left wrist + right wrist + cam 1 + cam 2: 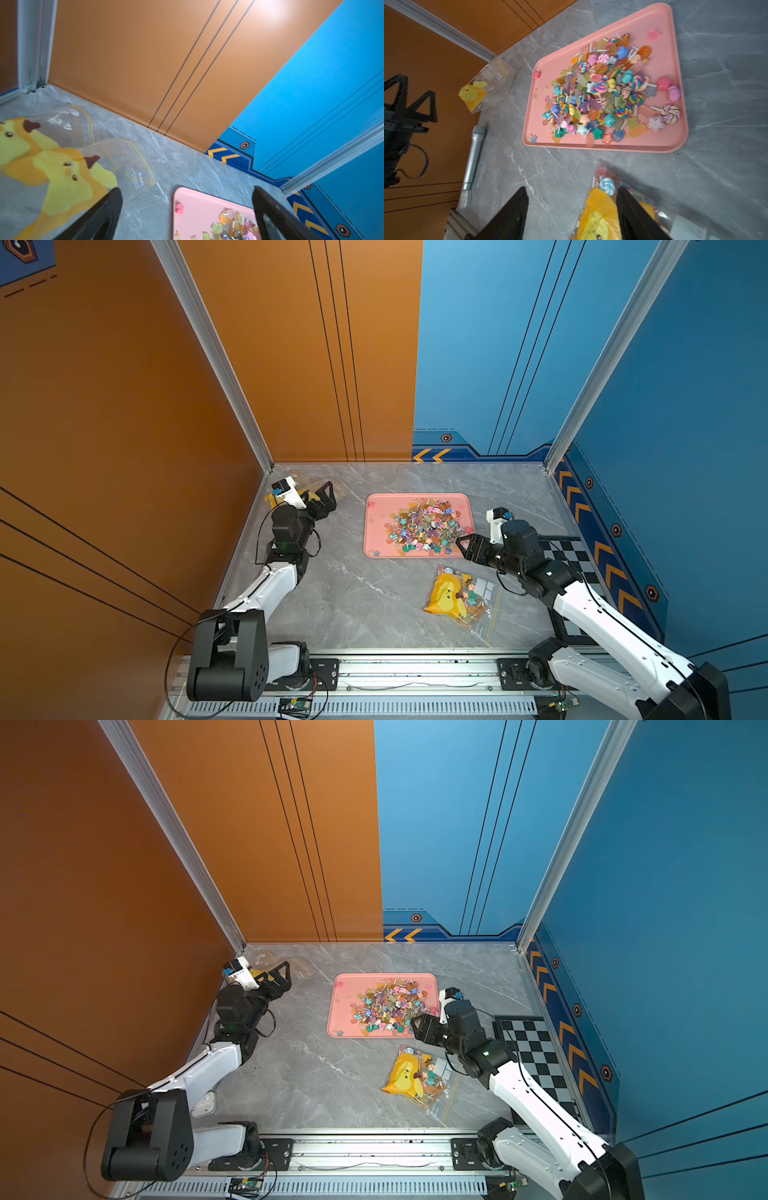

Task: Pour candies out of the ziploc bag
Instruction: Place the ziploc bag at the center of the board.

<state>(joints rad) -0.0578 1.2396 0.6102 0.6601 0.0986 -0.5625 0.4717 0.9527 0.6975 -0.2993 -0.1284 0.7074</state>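
Observation:
The candies (424, 524) (602, 89) lie heaped on a pink tray (374, 539) (675, 135) in the middle of the table. A ziploc bag (446, 597) (409, 1077) with a yellow duck print lies flat in front of the tray, sweets still showing inside. My right gripper (462, 548) (571, 189) is open by the tray's near right corner, over that bag's top end (600, 207), not closed on it. My left gripper (330, 499) (187, 188) is wide open at the back left, holding nothing, beside two flat see-through duck-print bags (62, 176) (301, 477).
A black-and-white checkerboard (573, 556) lies along the right wall. A silver microphone-shaped thing (473, 153) lies by the left table edge, near the left arm (404, 114). Orange and blue walls enclose the grey marble table (353, 597) on three sides.

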